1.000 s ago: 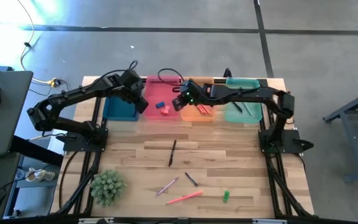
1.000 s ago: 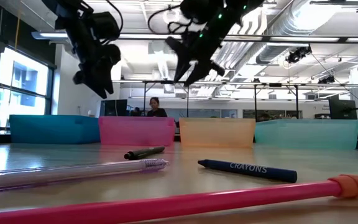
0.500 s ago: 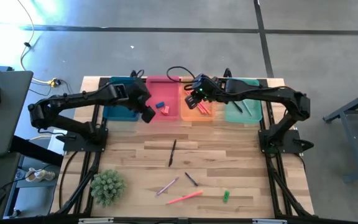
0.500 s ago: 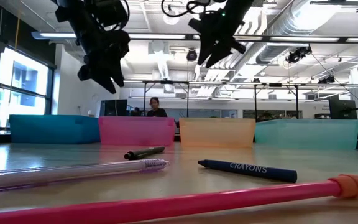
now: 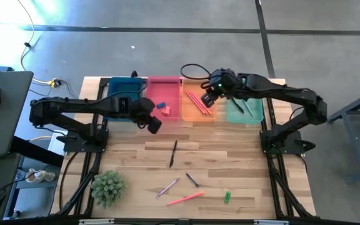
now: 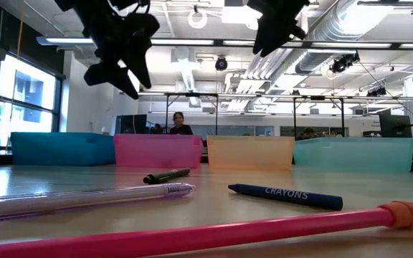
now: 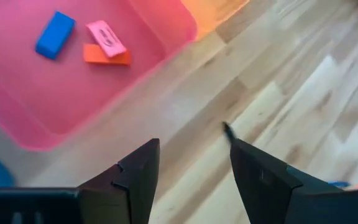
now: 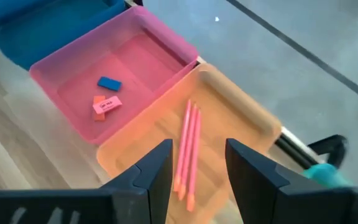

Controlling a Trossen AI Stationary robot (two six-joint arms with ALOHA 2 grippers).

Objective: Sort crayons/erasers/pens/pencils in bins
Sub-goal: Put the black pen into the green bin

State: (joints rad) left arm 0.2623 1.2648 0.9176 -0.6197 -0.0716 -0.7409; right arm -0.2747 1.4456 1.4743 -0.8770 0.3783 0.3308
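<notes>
Both sets of my fingers hung empty over the back of the desk (image 5: pixel 230 156) — nothing grasped.

My left fingers (image 5: pixel 154 124) were spread apart just in front of the pink bin (image 5: pixel 164 106), over bare wood, with the tip of a black pen (image 7: pixel 227 129) showing between them in the left wrist view. That pink bin held three erasers — a blue eraser (image 7: pixel 55 35), a pink eraser (image 7: pixel 106 38) and an orange-red eraser (image 7: pixel 106 56), the last two touching. My right fingers (image 5: pixel 207 99) were also released, up over the orange bin (image 5: pixel 197 112), where a few pink pencils (image 8: pixel 187 144) lay side by side. The blue bin (image 5: pixel 121 110) and the teal bin (image 5: pixel 245 112) flanked the row. Nearer the front of the desk lay a dark crayon (image 6: pixel 285 196), a pink pencil (image 6: pixel 192 235), a green eraser (image 5: pixel 227 197) and a small plant (image 5: pixel 108 186).
</notes>
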